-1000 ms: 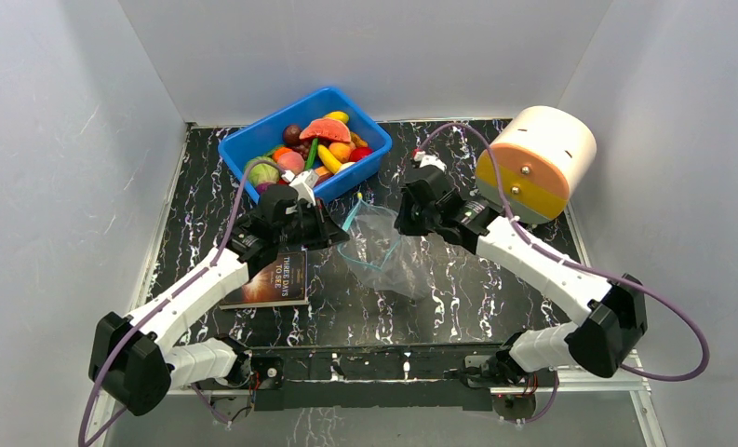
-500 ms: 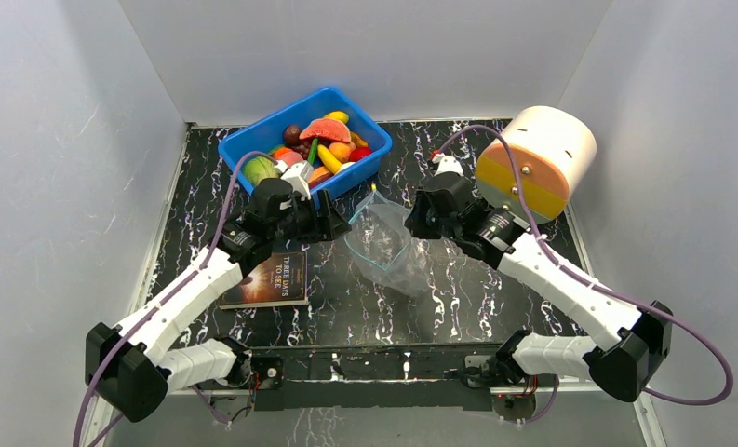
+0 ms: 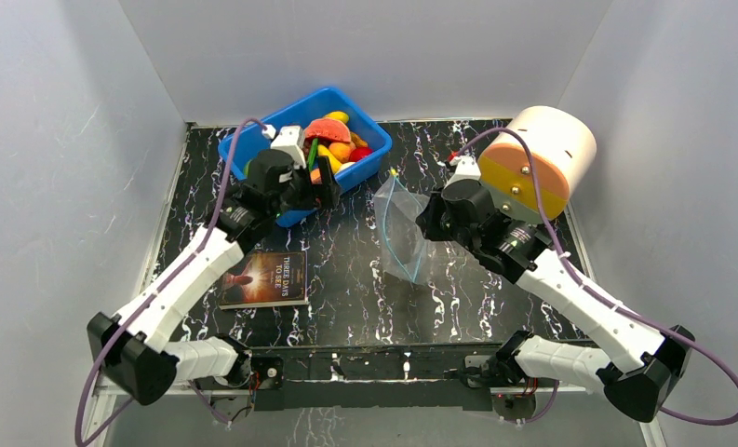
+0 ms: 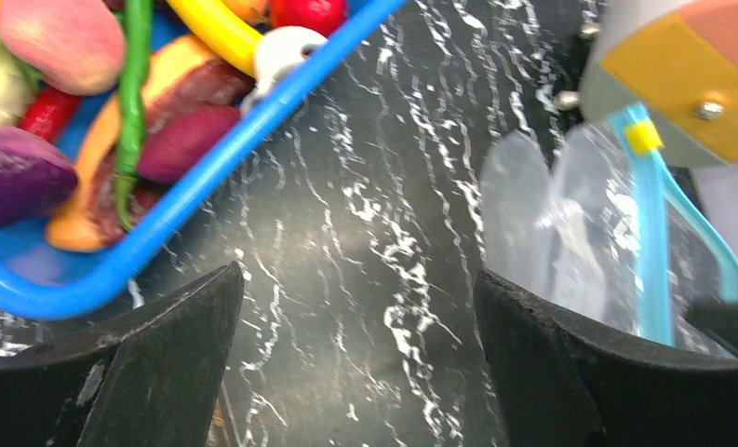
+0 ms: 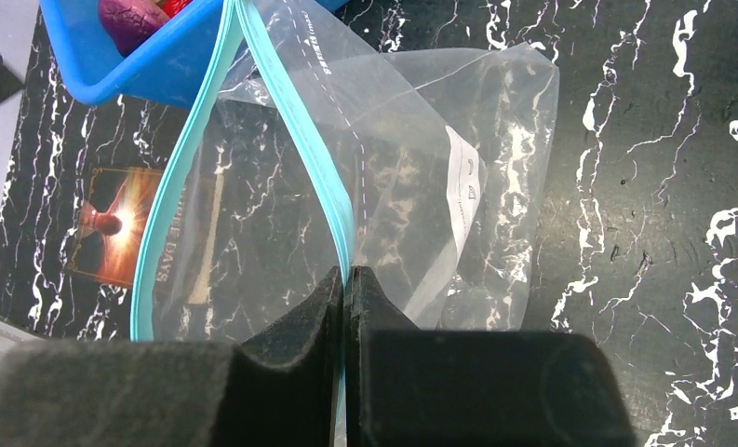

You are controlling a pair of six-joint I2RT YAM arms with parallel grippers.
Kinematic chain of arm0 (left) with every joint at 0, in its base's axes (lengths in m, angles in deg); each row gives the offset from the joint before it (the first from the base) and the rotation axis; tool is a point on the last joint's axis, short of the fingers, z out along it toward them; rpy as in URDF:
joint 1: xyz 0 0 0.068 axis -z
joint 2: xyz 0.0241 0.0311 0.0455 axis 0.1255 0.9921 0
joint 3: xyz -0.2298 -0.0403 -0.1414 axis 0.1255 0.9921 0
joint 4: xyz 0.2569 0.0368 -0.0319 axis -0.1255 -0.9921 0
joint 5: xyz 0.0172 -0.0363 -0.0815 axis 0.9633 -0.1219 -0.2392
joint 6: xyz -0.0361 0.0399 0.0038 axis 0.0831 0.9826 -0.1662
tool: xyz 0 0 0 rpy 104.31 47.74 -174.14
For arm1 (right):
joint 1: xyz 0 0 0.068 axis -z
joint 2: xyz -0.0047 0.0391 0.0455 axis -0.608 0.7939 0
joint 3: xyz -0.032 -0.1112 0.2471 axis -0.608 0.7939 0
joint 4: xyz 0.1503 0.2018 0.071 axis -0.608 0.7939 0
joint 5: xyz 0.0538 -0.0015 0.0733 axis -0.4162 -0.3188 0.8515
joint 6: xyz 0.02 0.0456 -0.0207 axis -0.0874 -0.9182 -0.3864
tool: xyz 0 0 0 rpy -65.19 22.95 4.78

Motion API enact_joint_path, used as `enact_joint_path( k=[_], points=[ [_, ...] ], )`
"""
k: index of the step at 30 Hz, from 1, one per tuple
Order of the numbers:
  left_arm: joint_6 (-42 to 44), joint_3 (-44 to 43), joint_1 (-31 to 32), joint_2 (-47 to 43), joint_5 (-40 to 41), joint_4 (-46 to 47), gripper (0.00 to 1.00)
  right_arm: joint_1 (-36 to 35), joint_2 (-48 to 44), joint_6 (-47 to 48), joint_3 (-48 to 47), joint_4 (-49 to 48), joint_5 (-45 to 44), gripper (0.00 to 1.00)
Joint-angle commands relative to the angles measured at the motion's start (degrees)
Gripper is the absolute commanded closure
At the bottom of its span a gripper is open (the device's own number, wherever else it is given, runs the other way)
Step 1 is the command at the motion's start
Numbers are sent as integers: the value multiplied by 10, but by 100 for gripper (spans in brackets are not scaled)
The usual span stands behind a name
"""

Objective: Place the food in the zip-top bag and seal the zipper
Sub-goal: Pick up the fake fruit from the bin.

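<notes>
Scene read outward from the near edge of the table point(image 3: 346, 298). Nearest, on the left, we see a book point(image 3: 270, 277) lying flat on the dark marbled surface, apart from everything else.

Further in, right of centre, the right gripper point(image 5: 344, 284) is closed tight on one lip of the zip-top bag point(image 5: 421, 196). Its jaws pinch the zipper point(image 5: 328, 154), so the pouch hangs lifted; we cannot tell whether its lower end touches the table. The mouth gapes, with the two blue-green strips standing apart. Through the clear plastic we see only table and book, with no food inside.

On the left, slightly farther back, the left gripper point(image 4: 355, 307) is spread wide and holds nothing. It hovers at the near right rim of the blue bin point(image 3: 360, 172), with bare table showing in its gap.

Beyond it, the food point(image 3: 328, 128), a heap of toy fruits and vegetables, lies entirely in that bin. At the far right stands a cream and orange cylinder point(image 3: 537, 154), near the bag and beyond the right gripper.

We judge the task barely begun. The bag is held open, but every piece has yet to be picked up and dropped in, and the zipper pressed shut afterward.
</notes>
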Motion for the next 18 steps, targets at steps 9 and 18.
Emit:
enact_joint_path(
  k=[9, 18],
  points=[
    [54, -121, -96, 170, 100, -31, 21, 0, -31, 21, 16, -46, 27, 100],
    [78, -190, -150, 275, 116, -7, 20, 0, -36, 27, 24, -52, 43, 100]
  ],
)
